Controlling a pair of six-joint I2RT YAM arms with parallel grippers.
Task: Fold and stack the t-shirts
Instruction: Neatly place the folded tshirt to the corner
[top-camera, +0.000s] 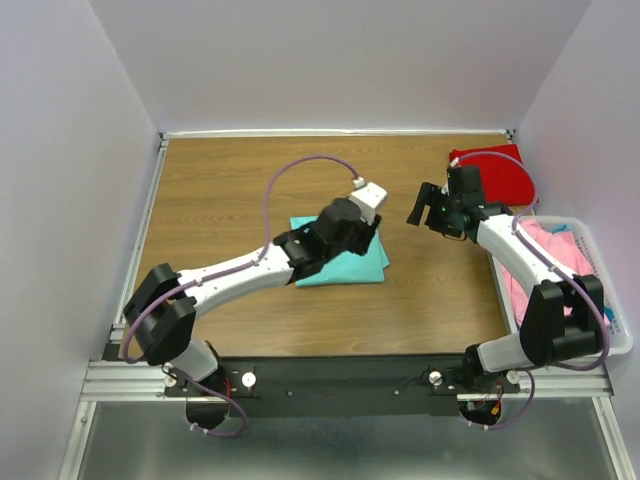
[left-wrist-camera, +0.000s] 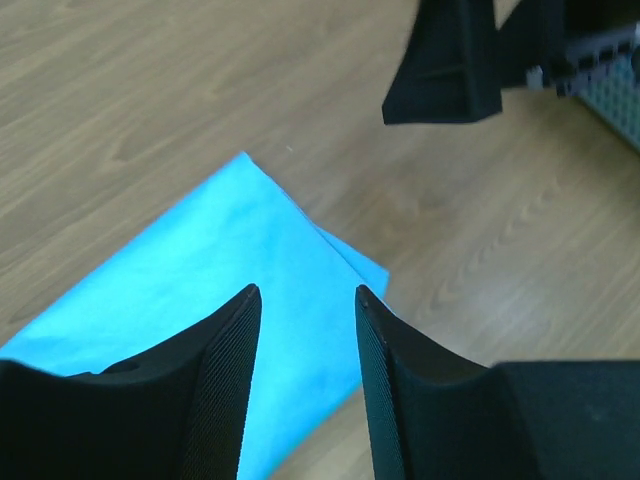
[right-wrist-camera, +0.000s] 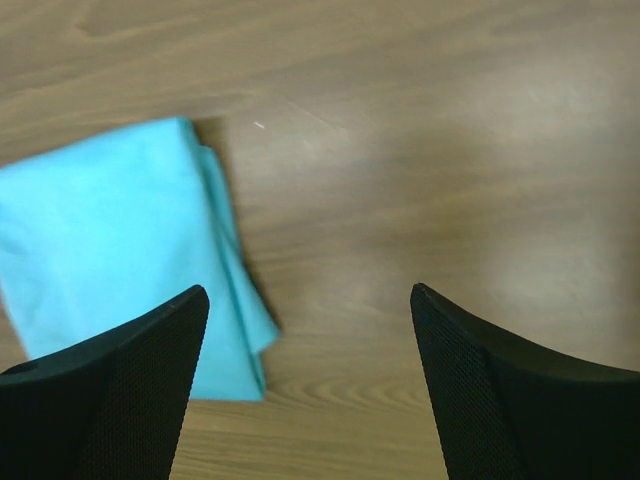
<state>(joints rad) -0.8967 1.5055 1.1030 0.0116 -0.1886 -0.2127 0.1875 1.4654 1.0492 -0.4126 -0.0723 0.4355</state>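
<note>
Aqua shirt (top-camera: 340, 265) is folded into a flat rectangle mid-table, a bit right of centre, nothing on top of it but the arm. Left gripper (left-wrist-camera: 305, 295) sits over its far-right corner, jaws apart with only cloth showing below the gap, so released; can't tell if the tips touch the fabric. The right wrist view shows the shirt's right edge as a stack of folded layers, slightly stepped, with the corner squared off. Right gripper (right-wrist-camera: 305, 290) is spread wide and holding nothing, hanging over bare wood just right of that edge, not touching the shirt. There's a clear strip of table (top-camera: 220, 200) between the shirt's right edge and the right gripper. Red shirt (top-camera: 495, 175) lies folded flat in the far right corner, against the wall line and well apart from the aqua one. Pink shirt (top-camera: 545, 255) is in the white basket (top-camera: 612, 300) at the right edge of the table; the right arm crosses above it. Most room is the whole left half of the table and the far strip behind the aqua shirt. It's tight on the right, between the basket, the red shirt and the side wall.
</note>
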